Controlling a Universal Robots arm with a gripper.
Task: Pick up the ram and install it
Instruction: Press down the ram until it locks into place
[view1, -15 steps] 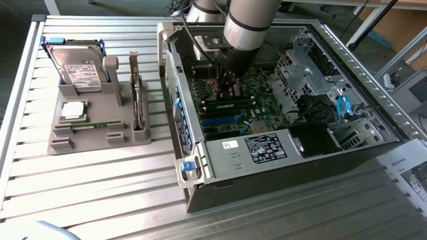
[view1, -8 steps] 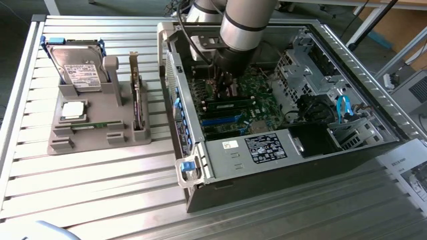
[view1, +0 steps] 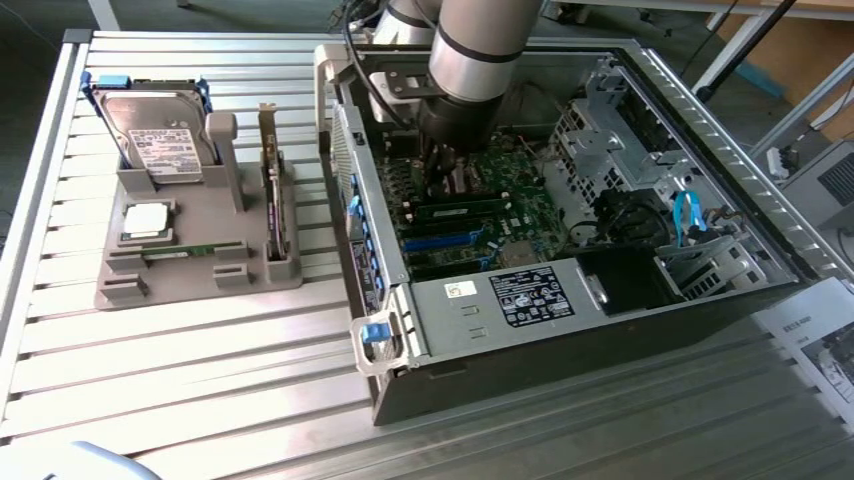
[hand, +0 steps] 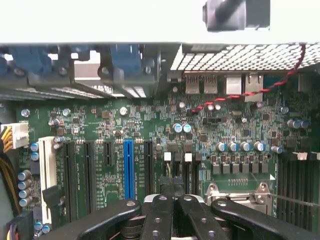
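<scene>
A thin green ram (view1: 183, 251) stick lies flat in the grey holder (view1: 167, 285) on the table, at the exterior view's left, well away from the arm. My gripper (view1: 447, 182) is down inside the open computer case, just above the green motherboard (view1: 514, 200). In the wrist view the black fingers (hand: 161, 210) are pressed together, and the gripper (hand: 172, 182) shows nothing between its tips. It hovers over black slots, between a blue slot (hand: 128, 167) and the processor socket (hand: 240, 192).
The holder also carries a hard drive (view1: 158, 135), a square silver processor (view1: 147, 220) and an upright expansion card (view1: 274, 190). Inside the case are a power supply (view1: 534, 295), drive cage (view1: 601, 130) and blue cable (view1: 687, 215). Case walls ring the arm.
</scene>
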